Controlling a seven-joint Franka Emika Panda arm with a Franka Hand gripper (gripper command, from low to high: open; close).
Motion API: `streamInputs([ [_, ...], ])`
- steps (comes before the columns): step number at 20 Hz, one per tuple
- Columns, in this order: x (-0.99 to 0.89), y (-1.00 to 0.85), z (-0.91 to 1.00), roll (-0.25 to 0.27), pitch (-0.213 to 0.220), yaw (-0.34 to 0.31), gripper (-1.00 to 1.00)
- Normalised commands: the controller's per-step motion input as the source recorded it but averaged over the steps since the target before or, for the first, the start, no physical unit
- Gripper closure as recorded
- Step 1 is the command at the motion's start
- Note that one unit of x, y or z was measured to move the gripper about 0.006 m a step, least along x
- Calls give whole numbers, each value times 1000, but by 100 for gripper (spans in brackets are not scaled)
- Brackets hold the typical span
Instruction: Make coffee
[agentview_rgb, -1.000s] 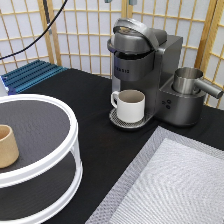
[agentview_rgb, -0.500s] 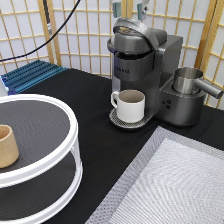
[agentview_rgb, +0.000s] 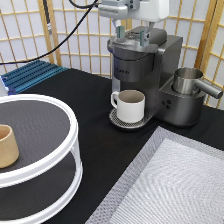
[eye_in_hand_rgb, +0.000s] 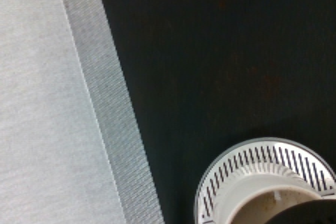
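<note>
Claw (agentview_rgb: 131, 34) above coffee machine (agentview_rgb: 150, 75); drip grate (eye_in_hand_rgb: 262, 165) in both views.

At the exterior view's top, the Panda arm's white hand points straight down, its gripper (agentview_rgb: 131, 32) hanging with two light fingers (agentview_rgb: 120, 31) spread apart, nothing visible between them. The arm itself runs out of the view above.

A black surface (eye_in_hand_rgb: 225, 75) fills most of the wrist view. Along one side lies a grey woven mat (eye_in_hand_rgb: 45, 110) with a darker mesh border. At one corner sits a round slotted drip tray (eye_in_hand_rgb: 247, 160), a white mug (eye_in_hand_rgb: 262, 207) standing on it.
</note>
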Motion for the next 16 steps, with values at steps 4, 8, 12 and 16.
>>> streamInputs([
  [4, -55, 412, 301, -77, 39, -124, -100],
  [8, -209, 261, 229, -49, 14, -100, -100],
  [12, -56, 215, 150, -64, 5, -95, -100],
  [16, -272, 37, 708, -34, 15, -62, -100],
])
